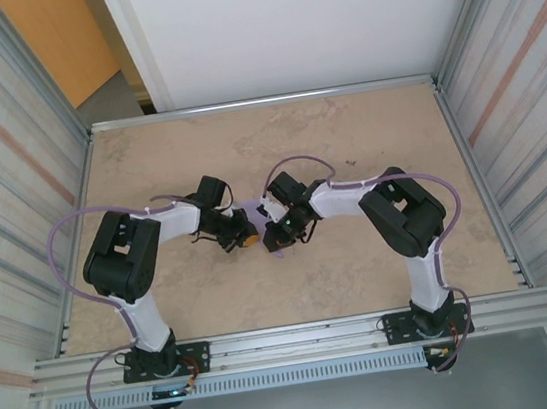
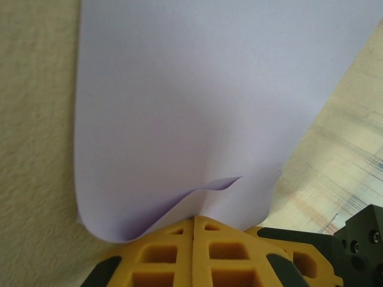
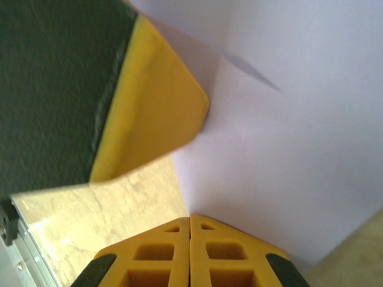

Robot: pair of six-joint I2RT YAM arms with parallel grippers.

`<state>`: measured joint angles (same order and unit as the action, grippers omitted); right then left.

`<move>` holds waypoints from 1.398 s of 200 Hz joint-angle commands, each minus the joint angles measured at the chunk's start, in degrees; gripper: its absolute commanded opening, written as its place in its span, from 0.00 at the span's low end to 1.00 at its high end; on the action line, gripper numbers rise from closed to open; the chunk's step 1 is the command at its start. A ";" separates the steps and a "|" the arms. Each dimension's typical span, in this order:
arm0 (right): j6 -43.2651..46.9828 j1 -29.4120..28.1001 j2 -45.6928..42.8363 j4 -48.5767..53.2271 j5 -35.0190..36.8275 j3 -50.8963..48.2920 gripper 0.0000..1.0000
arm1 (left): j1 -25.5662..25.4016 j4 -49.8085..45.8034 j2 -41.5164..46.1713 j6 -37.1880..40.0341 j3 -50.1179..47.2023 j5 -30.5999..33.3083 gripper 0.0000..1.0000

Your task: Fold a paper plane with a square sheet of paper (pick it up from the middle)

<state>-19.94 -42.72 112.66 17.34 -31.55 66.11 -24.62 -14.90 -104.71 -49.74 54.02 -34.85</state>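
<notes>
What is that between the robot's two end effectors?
A pale purple sheet of paper, pinched by both the left end effector and the right end effector; both wrist views show it.

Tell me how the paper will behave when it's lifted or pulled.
Probably floppy: the paper bows and curls where the left gripper pinches it. Likely very light, being one thin sheet. It may crease or tear easily if the right gripper, also pinching it, pulls away.
</notes>
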 commanded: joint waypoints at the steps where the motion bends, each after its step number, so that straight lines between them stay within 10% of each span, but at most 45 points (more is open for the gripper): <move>1: 2.19 0.10 -1.77 8.59 0.37 -3.81 0.09 | 0.01 -4.99 -4.45 1.15 -2.58 8.57 0.05; 115: 0.07 1.46 -12.35 2.85 0.18 -9.51 0.11 | 0.04 -4.74 -3.78 1.73 -1.46 7.12 0.05; 279: -2.24 0.80 -1.40 3.61 6.83 -4.33 0.08 | -0.14 2.93 5.58 10.10 1.22 3.09 0.07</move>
<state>-21.02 -41.67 109.08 16.60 -29.17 61.73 -24.77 -14.94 -103.55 -44.99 54.76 -33.56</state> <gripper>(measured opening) 0.081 0.072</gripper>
